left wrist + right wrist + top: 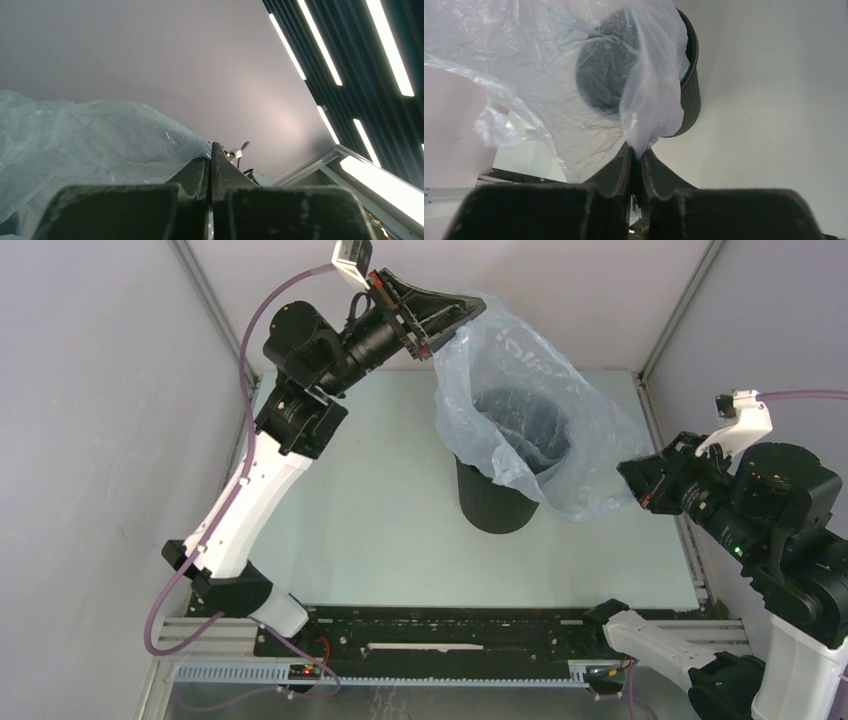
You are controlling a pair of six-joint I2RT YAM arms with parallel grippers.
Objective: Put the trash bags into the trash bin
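Observation:
The black trash bin [492, 502] stands upright near the table's middle. The pale blue-grey trash bag [540, 390] is spread open over the bin, its lower part sagging inside the rim. My left gripper [470, 312] is shut on the bag's far left edge, held high above the bin. My right gripper [630, 476] is shut on the bag's right edge, beside the bin. In the left wrist view the bag [75, 145] hangs left of my gripper [211, 150]. In the right wrist view the bag [589, 75] stretches from my gripper [638, 154] over the bin [689, 95].
The pale green table [380, 490] is enclosed by grey walls [90, 420] at left, back and right. A black rail [440, 640] runs along the near edge between the arm bases.

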